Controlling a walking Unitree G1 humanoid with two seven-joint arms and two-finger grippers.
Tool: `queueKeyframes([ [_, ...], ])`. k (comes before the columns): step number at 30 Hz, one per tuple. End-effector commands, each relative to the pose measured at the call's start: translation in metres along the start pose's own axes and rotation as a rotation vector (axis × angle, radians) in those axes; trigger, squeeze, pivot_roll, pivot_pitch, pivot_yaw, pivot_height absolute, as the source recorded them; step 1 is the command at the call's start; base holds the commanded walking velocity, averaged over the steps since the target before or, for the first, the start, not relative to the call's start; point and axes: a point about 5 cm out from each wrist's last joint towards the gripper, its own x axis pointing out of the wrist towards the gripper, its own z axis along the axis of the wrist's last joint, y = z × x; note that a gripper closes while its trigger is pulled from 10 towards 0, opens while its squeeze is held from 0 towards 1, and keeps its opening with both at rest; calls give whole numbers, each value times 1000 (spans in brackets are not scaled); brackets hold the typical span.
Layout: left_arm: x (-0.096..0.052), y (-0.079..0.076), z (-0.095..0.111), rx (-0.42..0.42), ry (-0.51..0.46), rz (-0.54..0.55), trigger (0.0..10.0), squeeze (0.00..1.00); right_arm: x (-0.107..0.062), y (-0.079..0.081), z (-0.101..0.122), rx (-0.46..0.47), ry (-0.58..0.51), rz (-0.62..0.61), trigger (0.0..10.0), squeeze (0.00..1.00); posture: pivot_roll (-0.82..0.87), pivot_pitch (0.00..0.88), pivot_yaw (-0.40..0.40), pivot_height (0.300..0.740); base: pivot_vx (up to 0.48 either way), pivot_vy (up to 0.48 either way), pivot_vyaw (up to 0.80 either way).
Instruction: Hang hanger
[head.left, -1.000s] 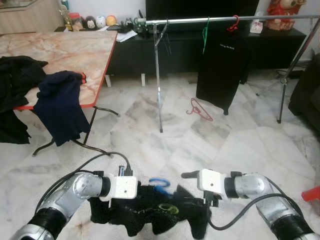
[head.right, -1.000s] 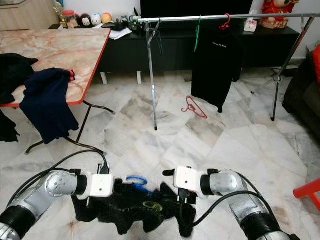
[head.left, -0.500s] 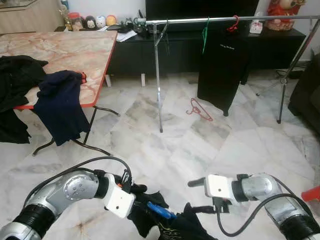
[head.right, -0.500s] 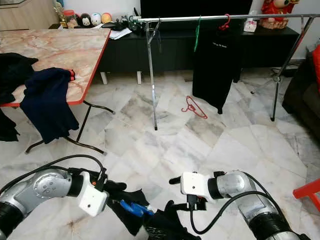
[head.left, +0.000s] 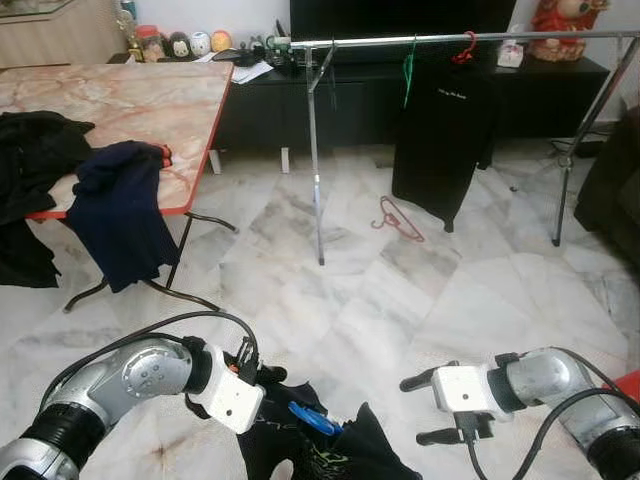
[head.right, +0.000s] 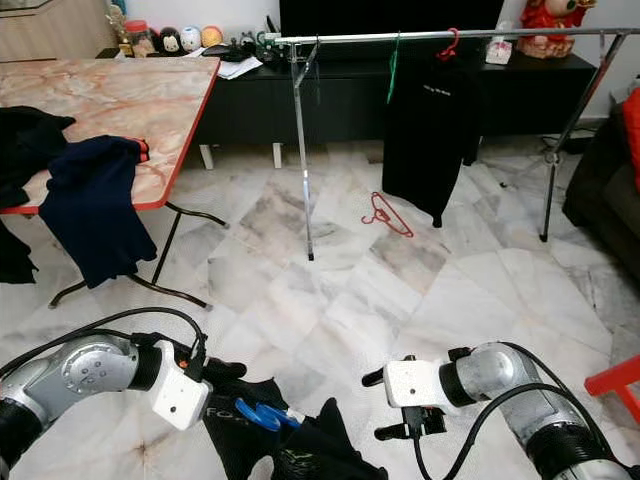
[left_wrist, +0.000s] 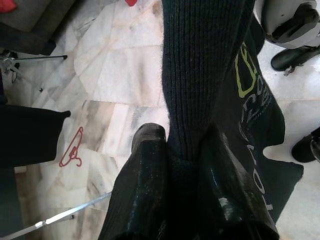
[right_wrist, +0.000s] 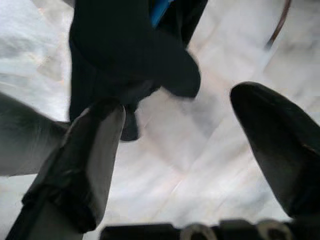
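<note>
I judge the job barely begun: the black garment (head.left: 320, 455) with its blue hanger (head.left: 312, 420) hangs low in front of me above the marble floor (head.left: 400, 290), well short of the clothes rail (head.left: 450, 40) across the room, so the walk over, the lift and the hooking all remain. The rail already carries a black shirt (head.left: 445, 130) on a red hanger (head.left: 465, 47) and an empty green hanger (head.left: 409, 62); a spare red hanger (head.left: 398, 218) lies on the floor below it, and more clothes, a navy garment (head.left: 125, 215) among them, drape off the desk (head.left: 150, 100) on my left. My left hand (head.left: 262, 385) sits low at my left front, forearm bent inward, and in its wrist view both fingers (left_wrist: 145, 195) are pinched on a ribbed fold of the garment, so it carries the whole load alone. My right hand (head.left: 432, 408) is low at my right front, just beside the cloth but not touching it; its fingers (right_wrist: 90, 150) stand wide apart with nothing but floor between them. The hanger's hook looks half buried in fabric, which I judge will need sorting before anything can catch the rail.
</note>
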Motion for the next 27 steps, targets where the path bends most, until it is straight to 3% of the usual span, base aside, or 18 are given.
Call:
queueKeyframes([
  [1, 0, 11, 1, 23, -9, 28, 10000, 0, 7, -7, 6, -109, 3, -43, 10000, 1000, -50, 11, 5, 740, 0, 0, 0],
  [2, 0, 11, 1, 23, -9, 28, 10000, 0, 7, -7, 6, -109, 3, -43, 10000, 1000, -50, 11, 5, 740, 0, 0, 0],
  [3, 1, 13, 3, 24, -18, 30, 10000, 0, 10, -10, 9, -142, 4, -66, 10000, 655, -50, 10, 5, 740, 0, 0, 0],
  [4, 3, 15, 5, 19, -32, 42, 10000, 0, 13, -10, 12, -154, -4, -57, 10000, 529, -47, 12, 6, 740, 0, 0, 0],
  [6, 4, 17, 7, 26, -47, 42, 10000, 0, 17, -7, 14, -169, -11, -30, 10000, 55, -47, 14, 6, 740, 0, 0, 0],
  [7, 5, 18, 8, 31, -54, 40, 10000, 0, 18, -5, 14, -176, -9, -9, 10000, 0, -48, 16, 6, 740, 0, 0, 0],
  [15, 8, 19, 11, 38, -70, 29, 10000, 0, 20, 9, 6, -234, 52, 121, 10000, 0, -50, 23, 6, 740, 0, 0, 0],
  [18, 7, 20, 10, 40, -66, 30, 10000, 0, 15, 8, 1, -287, 101, 128, 10000, 0, -52, 23, 6, 740, 0, 0, 0],
  [27, 7, 21, 9, 42, -54, 30, 10000, 0, 6, 7, -8, -325, 186, 166, 10000, 0, -53, 27, 3, 740, 0, 0, 0],
])
